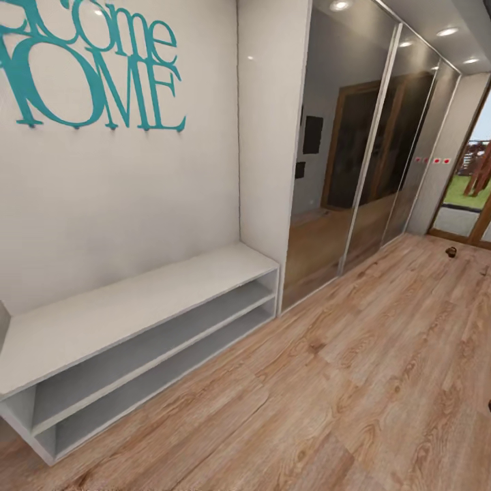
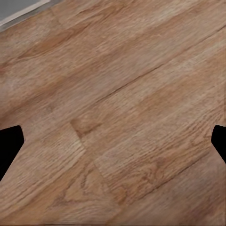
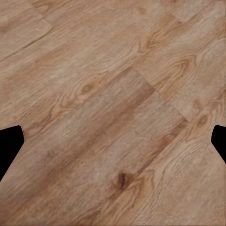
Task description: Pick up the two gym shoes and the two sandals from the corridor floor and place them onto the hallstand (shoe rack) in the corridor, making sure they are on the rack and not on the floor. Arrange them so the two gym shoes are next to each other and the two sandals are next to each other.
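- One shoe rack [image 1: 136,300] stands against the wall in the head view: a broad white top with two open shelf tiers under it, all three levels bare. Its near end is cut off at the picture's edge.
- One wood-plank floor [image 1: 354,395] runs from the rack toward a glass door [image 1: 470,191] far down the corridor.
- One small dark object [image 1: 451,251] lies on the floor near that door. It is too small and distant to tell whether it is a sandal.
- Another faint speck sits at the head view's right edge further along; it is too blurred to name.
- Teal wall lettering [image 1: 88,75] above the rack is cut off at the top and left, so only part of it reads.
- Three mirrored wardrobe doors [image 1: 361,143] line the wall beyond the rack.
- The left gripper [image 2: 113,141] shows two dark fingertips [image 2: 9,146], one at each side edge of its wrist view, set wide apart, with only bare floor planks [image 2: 117,117] between them; it holds nothing. A pale strip crosses one corner of that view, too little of it showing to name.
- The right gripper [image 3: 113,141] likewise shows two dark fingertips [image 3: 9,146] spread wide at the side edges, with bare knotted planks [image 3: 113,113] between them and nothing in its grasp.
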Available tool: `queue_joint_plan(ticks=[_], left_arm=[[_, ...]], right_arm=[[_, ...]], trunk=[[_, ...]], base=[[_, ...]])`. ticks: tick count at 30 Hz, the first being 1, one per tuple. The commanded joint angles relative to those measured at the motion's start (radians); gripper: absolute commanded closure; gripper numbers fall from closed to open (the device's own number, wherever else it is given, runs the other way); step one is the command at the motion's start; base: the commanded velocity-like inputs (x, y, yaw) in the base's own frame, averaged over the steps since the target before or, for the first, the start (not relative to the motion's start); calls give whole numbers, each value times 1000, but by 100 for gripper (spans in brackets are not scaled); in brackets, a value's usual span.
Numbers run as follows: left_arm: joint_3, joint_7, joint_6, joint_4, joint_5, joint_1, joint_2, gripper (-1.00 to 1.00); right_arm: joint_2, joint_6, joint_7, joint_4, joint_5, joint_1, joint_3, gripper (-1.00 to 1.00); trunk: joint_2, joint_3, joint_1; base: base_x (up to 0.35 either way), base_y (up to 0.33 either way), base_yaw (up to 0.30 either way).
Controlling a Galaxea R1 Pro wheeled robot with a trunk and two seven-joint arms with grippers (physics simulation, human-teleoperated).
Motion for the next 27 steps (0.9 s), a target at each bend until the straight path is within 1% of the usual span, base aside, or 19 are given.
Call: queue_joint_plan(ticks=[1,27], left_arm=[[0,-2,-3,1,7,-1,0,-100],[0,-2,-3,1,7,-1,0,-100]], right_arm=[[0,-3,-2,0,0,0,0,-100],[3,-3,-2,0,1,0,0,-100]], trunk=[[0,-2,0],[0,-19,0]], base=[[0,0,256],[0,0,257]])
